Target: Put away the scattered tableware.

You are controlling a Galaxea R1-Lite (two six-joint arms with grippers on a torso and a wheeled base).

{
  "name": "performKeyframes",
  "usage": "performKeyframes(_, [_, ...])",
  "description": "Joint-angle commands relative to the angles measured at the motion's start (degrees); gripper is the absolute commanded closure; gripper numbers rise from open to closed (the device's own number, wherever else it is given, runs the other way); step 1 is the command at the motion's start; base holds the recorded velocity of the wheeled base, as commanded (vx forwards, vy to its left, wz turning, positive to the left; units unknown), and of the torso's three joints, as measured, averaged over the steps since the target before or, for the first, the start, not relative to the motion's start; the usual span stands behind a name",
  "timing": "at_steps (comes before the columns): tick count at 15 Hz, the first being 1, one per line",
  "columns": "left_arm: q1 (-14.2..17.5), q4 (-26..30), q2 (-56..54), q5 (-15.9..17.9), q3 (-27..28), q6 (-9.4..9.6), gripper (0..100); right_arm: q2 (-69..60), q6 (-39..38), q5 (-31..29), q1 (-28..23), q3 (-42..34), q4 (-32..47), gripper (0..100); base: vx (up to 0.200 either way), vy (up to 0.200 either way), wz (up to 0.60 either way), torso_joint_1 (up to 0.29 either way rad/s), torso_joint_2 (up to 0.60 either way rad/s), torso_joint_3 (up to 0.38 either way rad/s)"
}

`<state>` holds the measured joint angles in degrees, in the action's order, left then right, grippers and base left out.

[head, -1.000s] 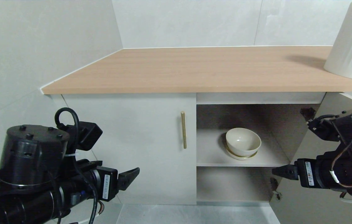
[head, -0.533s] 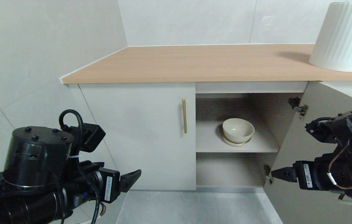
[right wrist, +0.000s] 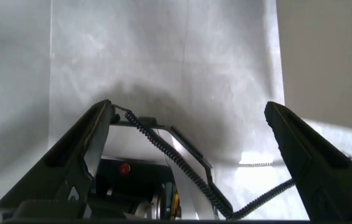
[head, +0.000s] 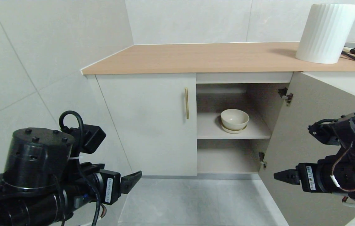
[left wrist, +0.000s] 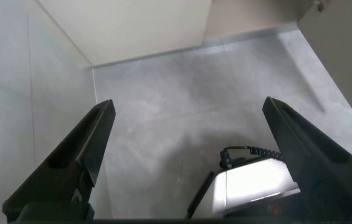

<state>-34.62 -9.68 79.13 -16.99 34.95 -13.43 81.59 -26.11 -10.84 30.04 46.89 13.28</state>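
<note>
Left gripper [left wrist: 188, 111] and right gripper [right wrist: 188, 109] both hang spread wide, holding nothing. The cream bowl [head: 234, 119], on what seems a gold-rimmed saucer [head: 233, 130], sits on the cabinet shelf [head: 209, 131], ahead between them, well apart.

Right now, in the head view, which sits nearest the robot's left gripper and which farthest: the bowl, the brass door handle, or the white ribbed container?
From the left gripper:
1. Brass handle, on the closed door.
2. Bowl, on the cabinet shelf, further right.
3. White ribbed container, on the countertop, far right.
</note>
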Motion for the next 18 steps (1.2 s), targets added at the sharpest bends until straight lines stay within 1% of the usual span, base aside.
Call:
performKeyframes(1, [0.0, 0.0, 0.1, 0.0, 0.0, -0.01, 0, 0.0, 0.0, 0.0, 0.2, -0.1, 0.0, 0, 0.000, 0.000, 0.00, 0.000, 0.00, 0.000])
performKeyframes(5, [0.0, -0.1, 0.1, 0.0, 0.1, -0.01, 0, -1.9, 0.0, -0.1, 0.9, -0.1, 0.4, 0, 0.000, 0.000, 0.00, 0.000, 0.00, 0.000])
performKeyframes(9, [0.0, 0.0, 0.1, 0.0, 0.1, 0.07, 0, -6.1, 2.1, -0.2, 0.9, 0.3, 3.4, 0, 0.000, 0.000, 0.00, 0.000, 0.00, 0.000])
performKeyframes(12, [0.0, 0.0, 0.2, -0.1, 0.0, 0.07, 0, -7.0, 2.5, -0.5, 0.9, 1.0, 6.3, 0, 0.000, 0.000, 0.00, 0.000, 0.00, 0.000])
performKeyframes(13, [0.0, 0.0, 0.2, -0.1, 0.0, 0.07, 0, -7.1, 2.5, -0.5, 0.9, 1.0, 6.7, 0, -0.200, -0.200, 0.00, 0.002, 0.00, -0.002])
performKeyframes(15, [0.0, 0.0, 0.3, -0.3, -0.2, 0.95, 0, -7.4, 2.6, -0.6, 0.6, 2.5, 9.7, 0, -0.200, -0.200, 0.00, 0.010, 0.00, 0.002])
performKeyframes(18, [0.0, 0.0, 0.3, -0.3, -0.2, 0.95, 0, -7.3, 2.9, -0.6, 0.0, 3.0, 11.2, 0, -0.200, -0.200, 0.00, 0.001, 0.01, 0.004])
